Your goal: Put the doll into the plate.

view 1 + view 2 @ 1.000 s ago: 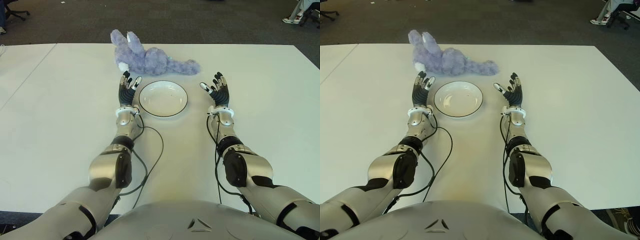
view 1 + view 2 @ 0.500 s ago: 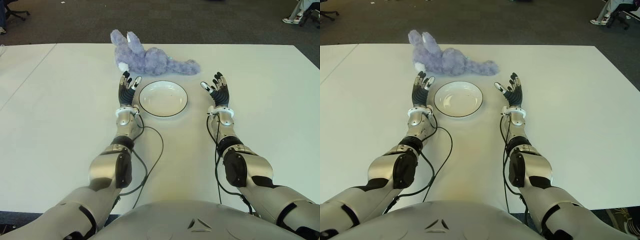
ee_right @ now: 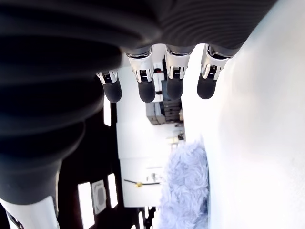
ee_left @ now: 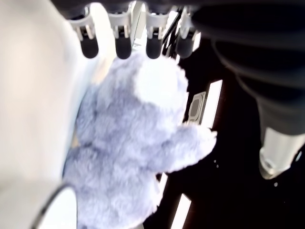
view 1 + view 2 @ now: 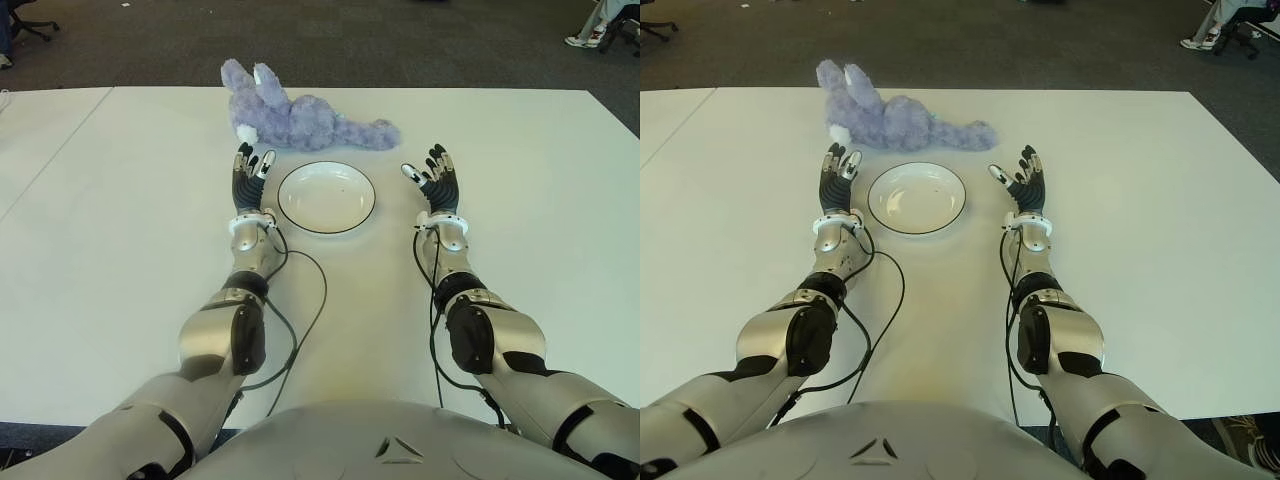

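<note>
Doll: a lilac-blue plush rabbit [image 5: 300, 118] lies on its side across the far middle of the table, ears toward the robot's left, legs toward the right, with a small white tail patch facing the robot. No hand touches it.
Plate: a white round plate [image 5: 326, 197] with a thin dark rim sits just nearer the robot than the doll, close to it but apart; nothing lies in it.
Left robot hand: the left robot hand [image 5: 248, 178] shows just beside the plate's left edge, fingers stretched out and spread toward the doll, holding nothing. In its wrist view the four fingertips [image 4: 123, 46] point at the doll's fur with a gap between them and the plush.
Right robot hand: the right robot hand [image 5: 434, 180] shows to the right of the plate, a little apart from it, fingers extended and relaxed, holding nothing. Its wrist view shows the fingertips [image 3: 174, 86] straight and free, with the doll farther off.
Table: the white table [image 5: 120, 260] carries only the doll and plate; a seam to a second white surface runs at the robot's left.
Cables: thin black cables [image 5: 300, 320] run along both forearms and loop over the table.
Writing: no brand, label or readable text can be made out on any item.
Surroundings: dark carpet [image 5: 400, 40] lies beyond the table; a person's shoe [image 5: 582, 40] and chair legs show at the far right corner.
</note>
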### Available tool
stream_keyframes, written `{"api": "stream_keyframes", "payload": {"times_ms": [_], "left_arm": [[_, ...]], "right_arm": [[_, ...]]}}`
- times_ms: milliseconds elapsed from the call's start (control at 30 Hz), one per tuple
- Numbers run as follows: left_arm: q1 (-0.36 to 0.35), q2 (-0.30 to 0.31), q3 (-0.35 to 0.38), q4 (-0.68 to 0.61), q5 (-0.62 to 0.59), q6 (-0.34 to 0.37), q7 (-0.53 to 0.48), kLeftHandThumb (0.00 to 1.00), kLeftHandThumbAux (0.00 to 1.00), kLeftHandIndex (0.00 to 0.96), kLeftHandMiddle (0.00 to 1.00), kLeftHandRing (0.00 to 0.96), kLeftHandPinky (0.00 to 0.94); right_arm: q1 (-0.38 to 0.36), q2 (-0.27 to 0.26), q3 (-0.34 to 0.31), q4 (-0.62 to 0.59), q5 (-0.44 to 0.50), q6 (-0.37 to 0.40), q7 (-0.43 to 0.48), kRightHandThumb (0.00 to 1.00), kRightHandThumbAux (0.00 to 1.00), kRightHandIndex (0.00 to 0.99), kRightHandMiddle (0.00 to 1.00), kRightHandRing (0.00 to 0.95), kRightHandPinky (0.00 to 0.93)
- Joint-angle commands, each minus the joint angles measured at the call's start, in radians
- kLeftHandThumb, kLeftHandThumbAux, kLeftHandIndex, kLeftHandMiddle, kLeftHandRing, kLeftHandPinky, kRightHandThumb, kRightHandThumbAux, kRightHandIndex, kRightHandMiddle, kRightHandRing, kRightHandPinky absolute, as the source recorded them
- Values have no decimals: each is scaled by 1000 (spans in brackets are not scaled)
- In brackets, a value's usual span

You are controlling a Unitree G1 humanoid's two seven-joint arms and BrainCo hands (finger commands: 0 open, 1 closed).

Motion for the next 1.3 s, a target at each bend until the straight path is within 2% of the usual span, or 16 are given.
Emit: {"api": "stream_keyframes", "payload": {"times_ms": [33,400,800,1000,1200,1300], "left_arm": [[170,34,46,105,-35,40,22,0,596,0,19,15,7],[110,111,30,93,-6,34,77,0,607,0,5,0,0],[32,175,36,87,-16,35,80,0,624,0,0,0,6],[-9,203,24,86,-6,48,82,0,656,0,0,0,9],[-48,238,-13,92,37,78,116,66,705,0,0,0,12],[-62,254,-61,93,94,82,161,77,711,0,0,0,11]], "right_arm": [[221,59,-15,141,19,165,1,0,734,32,31,27,54],[218,58,-9,142,12,172,-7,0,722,31,30,26,44],[218,57,-16,141,20,169,-1,0,720,30,31,23,27],[215,60,-24,142,29,180,0,0,746,37,32,27,56],[213,62,-20,142,24,180,-8,0,742,39,34,32,60],[214,61,-11,142,14,175,-16,0,736,39,35,32,60]]}}
